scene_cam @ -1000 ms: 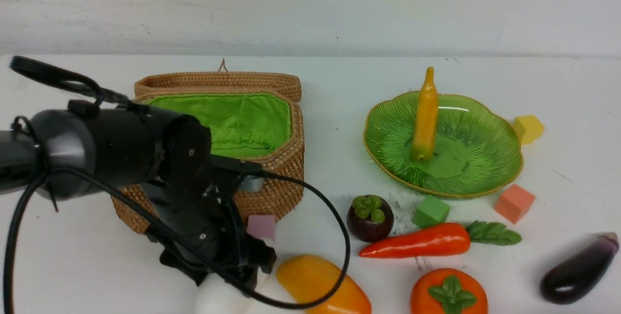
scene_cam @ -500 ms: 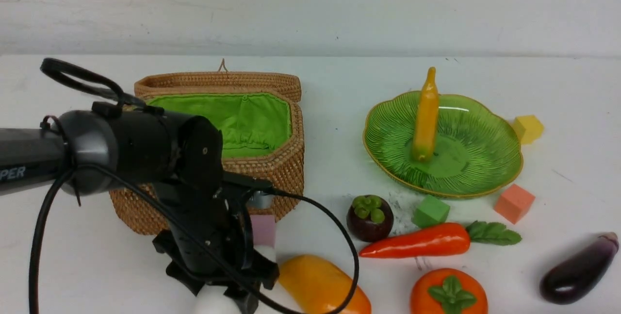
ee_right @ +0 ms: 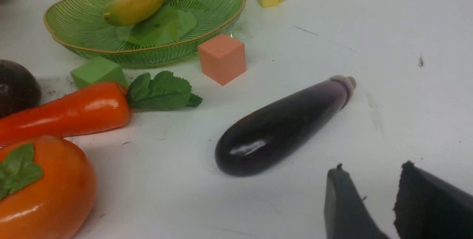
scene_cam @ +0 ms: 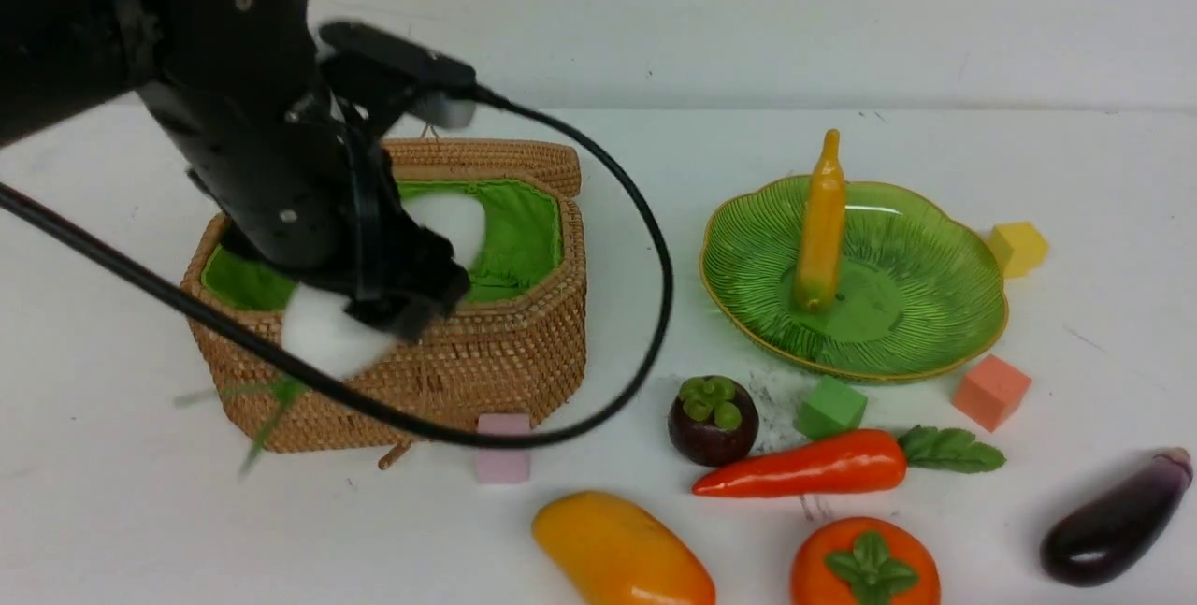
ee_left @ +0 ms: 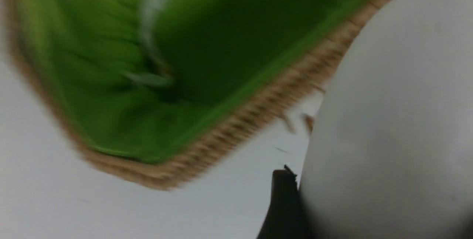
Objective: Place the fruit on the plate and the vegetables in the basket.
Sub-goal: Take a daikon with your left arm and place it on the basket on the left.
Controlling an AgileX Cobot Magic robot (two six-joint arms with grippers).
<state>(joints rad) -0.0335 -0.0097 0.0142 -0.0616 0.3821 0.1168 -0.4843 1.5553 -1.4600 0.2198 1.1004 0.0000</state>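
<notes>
Progress on the vegetables: the radish (scene_cam: pixel 327 336), which a moment ago lay on the table with the left gripper (scene_cam: pixel 397 292) down on it beside the mango (scene_cam: pixel 617 554), now hangs in the air. The jaws are clamped wide around its fat white body, and its leaves trail in a blur below the hand. Right under the hand is the near rim of the basket (scene_cam: pixel 505 343). From here I see only green lining inside, though the arm hides part of it. The drop looks close; the carrot (scene_cam: pixel 804 467) and eggplant (scene_cam: pixel 1113 519) would remain.

Far off to the hand's right, the plate (scene_cam: pixel 935 324) holds just the banana (scene_cam: pixel 821 222). The mangosteen (scene_cam: pixel 713 420) and persimmon (scene_cam: pixel 865 566) lie on the table nearer me. The right gripper (ee_right: pixel 373 168) is idle near the eggplant, jaws partly apart, holding nothing.
</notes>
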